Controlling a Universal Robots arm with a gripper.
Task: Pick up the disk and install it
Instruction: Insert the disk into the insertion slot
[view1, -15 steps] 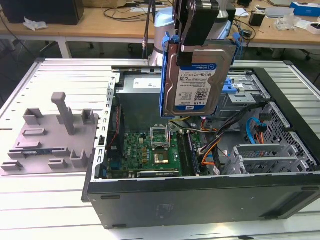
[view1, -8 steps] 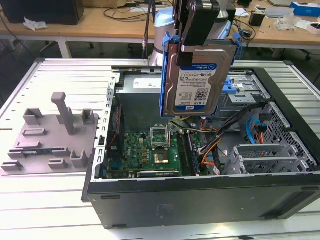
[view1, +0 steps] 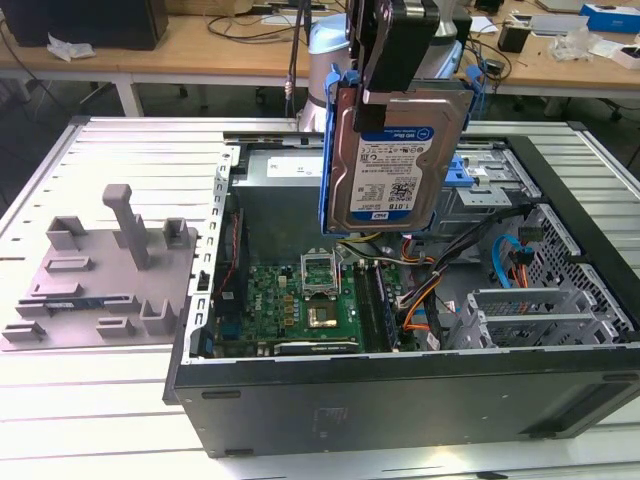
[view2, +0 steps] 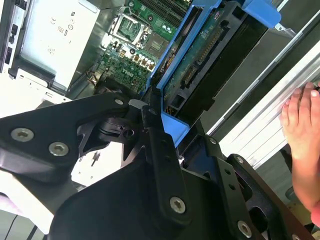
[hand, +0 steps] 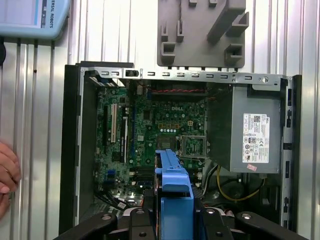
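Observation:
The disk, a silver hard drive with a white-and-blue label and a blue bracket along its edges, hangs upright above the open computer case. My gripper is shut on its upper edge. In the second wrist view the disk's circuit-board side runs away from my gripper, whose black fingers clamp the blue bracket. In the first wrist view the disk's blue bracket edge stands over the motherboard, inside the case.
The grey power supply fills one corner of the case. Metal drive cages and cables lie at the exterior view's right. A grey fixture sits on the table beside the case. A person's hand rests on the table by the case.

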